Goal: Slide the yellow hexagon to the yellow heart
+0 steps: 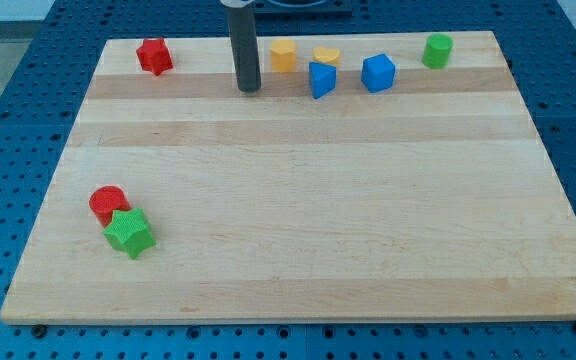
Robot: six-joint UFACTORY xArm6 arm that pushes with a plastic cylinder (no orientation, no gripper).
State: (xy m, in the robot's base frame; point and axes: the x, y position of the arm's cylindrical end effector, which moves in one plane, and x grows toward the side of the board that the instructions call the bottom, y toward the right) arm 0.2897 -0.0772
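The yellow hexagon (283, 55) stands near the view's top, a little left of the yellow heart (327, 56), with a small gap between them. My tip (249, 88) rests on the board just left of and slightly below the hexagon, not touching it. A blue triangular block (321, 79) sits directly below the heart, close to it.
A blue cube (378, 72) lies right of the blue triangular block. A green cylinder (437, 50) is at the top right. A red star (154, 56) is at the top left. A red cylinder (108, 204) and a green star (129, 232) touch at the lower left.
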